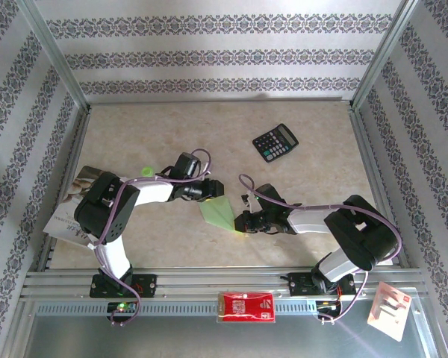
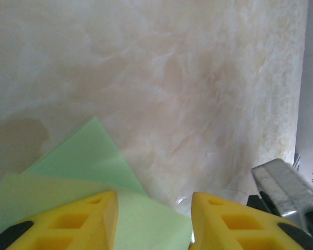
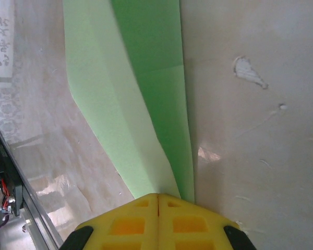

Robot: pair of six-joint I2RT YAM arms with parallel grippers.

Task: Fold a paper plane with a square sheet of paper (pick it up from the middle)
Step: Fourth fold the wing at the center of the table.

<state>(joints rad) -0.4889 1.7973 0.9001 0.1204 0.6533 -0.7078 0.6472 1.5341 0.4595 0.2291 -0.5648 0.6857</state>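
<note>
The paper plane (image 3: 141,104) runs off the top edge of the right wrist view, its narrow end lost between the right end effector's (image 3: 157,200) closed fingers. The left end effector's (image 2: 154,205) yellow fingers (image 2: 83,219) cover its lower edge. From above, the left arm hides part of a printed booklet (image 1: 63,212).

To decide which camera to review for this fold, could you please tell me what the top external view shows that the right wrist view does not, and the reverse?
Top external: the wider table, with the left arm, the right arm, the black calculator and the red-and-white packet by the front rail.
Right wrist: a close look at the right jaws, closed on the narrow end of the green paper, its overlapping folds, and a chipped mark in the tabletop.
Both: the green paper lying on the marbled table.
</note>
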